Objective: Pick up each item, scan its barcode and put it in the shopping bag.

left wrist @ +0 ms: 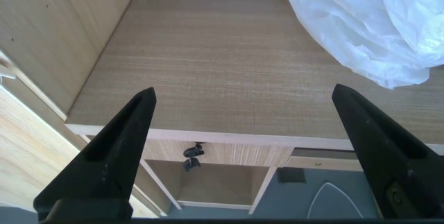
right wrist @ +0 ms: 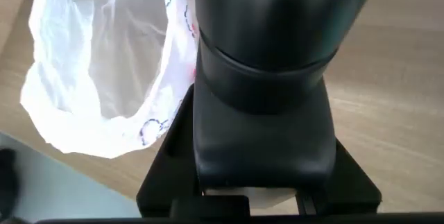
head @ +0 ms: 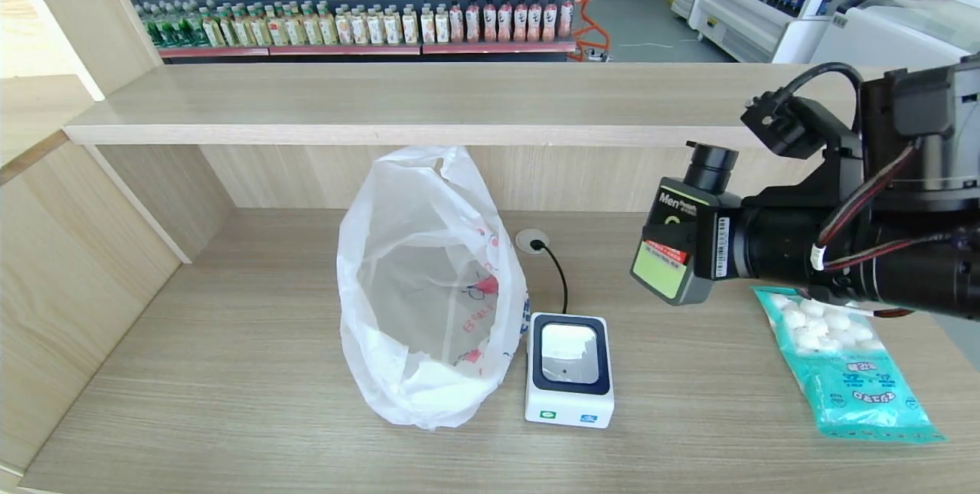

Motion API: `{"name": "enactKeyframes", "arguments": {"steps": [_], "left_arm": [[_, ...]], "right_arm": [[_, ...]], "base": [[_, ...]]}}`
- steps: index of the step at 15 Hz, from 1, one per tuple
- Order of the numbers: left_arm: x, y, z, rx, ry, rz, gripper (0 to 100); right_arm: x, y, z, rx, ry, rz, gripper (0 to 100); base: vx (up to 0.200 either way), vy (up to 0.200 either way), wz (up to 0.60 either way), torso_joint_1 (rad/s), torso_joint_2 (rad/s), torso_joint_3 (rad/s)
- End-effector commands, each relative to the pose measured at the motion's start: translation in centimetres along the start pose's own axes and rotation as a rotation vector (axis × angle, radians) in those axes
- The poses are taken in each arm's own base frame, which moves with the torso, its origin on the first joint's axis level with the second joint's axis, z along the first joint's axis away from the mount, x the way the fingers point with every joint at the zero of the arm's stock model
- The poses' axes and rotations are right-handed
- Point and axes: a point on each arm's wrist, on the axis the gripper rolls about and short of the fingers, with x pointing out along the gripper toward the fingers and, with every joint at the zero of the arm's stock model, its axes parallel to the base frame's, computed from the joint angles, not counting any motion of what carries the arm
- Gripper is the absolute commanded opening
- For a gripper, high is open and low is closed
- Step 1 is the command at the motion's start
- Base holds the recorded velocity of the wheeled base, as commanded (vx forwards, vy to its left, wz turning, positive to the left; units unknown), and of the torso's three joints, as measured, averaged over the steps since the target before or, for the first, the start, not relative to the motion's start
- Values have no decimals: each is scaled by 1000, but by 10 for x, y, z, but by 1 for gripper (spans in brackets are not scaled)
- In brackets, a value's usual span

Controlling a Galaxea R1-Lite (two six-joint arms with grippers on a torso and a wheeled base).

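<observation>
The right pincer (head: 739,249), clamped on a dark grey, black-capped, green-labelled bottle (head: 680,253) held aloft cap-up, has the white square scanner (head: 570,402) with its dark window below and to its left, and the open translucent white plastic shopping bag (head: 429,287) just beyond that.

Bright, even light from above, shadows soft and weak. Pale glare on scanner (head: 568,352) window, frame centre. Shelf (head: 344,50) lines bend slightly twd. top edge, wide-angle effect.
</observation>
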Motion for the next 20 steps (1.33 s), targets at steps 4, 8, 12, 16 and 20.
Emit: {"name": "enactKeyframes", "arguments": {"steps": [4,8,12,16,20], "left_arm": [[0,0,0,0,0,1,100],[0,0,0,0,0,1,100],[0,0,0,0,-2,1,100],[0,0,0,0,0,1,100],[0,0,0,0,2,1,100]], "right_arm": [[0,-38,11,217,139,204,0],[46,-49,-9,223,81,254,0],[86,-57,-30,263,20,318,0],[74,-57,-49,274,92,404,0],[62,-53,-48,399,167,551,0]], "base": [[0,0,0,0,0,0],[0,0,0,0,0,0],[0,0,0,0,0,0],[0,0,0,0,0,0],[0,0,0,0,0,0]]}}
